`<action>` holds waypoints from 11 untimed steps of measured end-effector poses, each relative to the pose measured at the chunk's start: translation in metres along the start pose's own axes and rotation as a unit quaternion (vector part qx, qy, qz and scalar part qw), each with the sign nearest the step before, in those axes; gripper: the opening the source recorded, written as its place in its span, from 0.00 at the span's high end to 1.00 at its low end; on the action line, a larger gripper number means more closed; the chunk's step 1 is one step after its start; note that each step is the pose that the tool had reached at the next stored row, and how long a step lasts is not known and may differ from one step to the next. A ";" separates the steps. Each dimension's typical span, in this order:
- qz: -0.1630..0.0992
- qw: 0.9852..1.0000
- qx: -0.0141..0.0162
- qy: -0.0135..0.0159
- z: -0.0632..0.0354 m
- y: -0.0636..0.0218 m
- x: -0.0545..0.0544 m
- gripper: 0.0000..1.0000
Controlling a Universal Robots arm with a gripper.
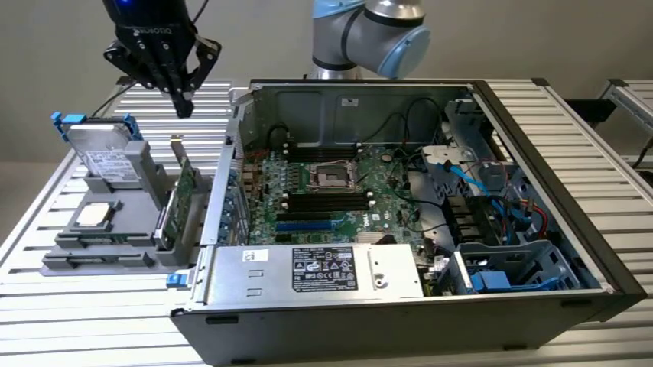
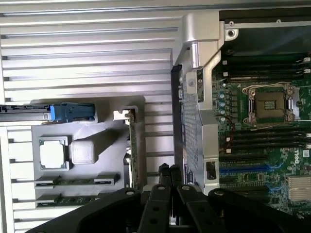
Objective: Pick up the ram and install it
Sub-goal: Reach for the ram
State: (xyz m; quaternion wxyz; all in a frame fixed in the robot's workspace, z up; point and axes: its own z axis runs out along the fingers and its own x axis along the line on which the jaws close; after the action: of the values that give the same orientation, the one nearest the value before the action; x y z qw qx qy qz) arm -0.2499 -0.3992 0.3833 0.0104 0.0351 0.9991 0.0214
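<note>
Slatted table (image 1: 92,336): ram (image 2: 77,182), tray (image 2: 109,138), open case (image 1: 408,340)

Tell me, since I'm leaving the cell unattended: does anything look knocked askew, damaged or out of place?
Nothing stands out. The ram sticks lie level in the grey holder, the hard drive and expansion card stand in their slots, and the open computer case sits square on the table. The gripper hangs shut above the holder, empty.

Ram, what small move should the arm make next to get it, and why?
Probably slide the end effector toward the exterior view's left, over the ram. It hangs shut and empty, high up near the card, while two ram sticks sit off to that side in the holder.
</note>
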 end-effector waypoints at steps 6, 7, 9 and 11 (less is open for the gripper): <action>-0.002 1.000 0.000 0.002 0.0045 -0.0028 0.009 0.90; -0.003 1.000 0.000 0.002 0.0053 -0.0033 0.010 0.90; -0.004 1.000 0.000 0.003 0.0071 -0.0044 0.013 0.90; -0.005 1.000 0.000 0.004 0.0096 -0.0058 0.015 0.90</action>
State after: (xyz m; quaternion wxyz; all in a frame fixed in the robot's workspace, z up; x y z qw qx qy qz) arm -0.2656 -0.4035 0.3731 0.0062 0.0303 0.9993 0.0212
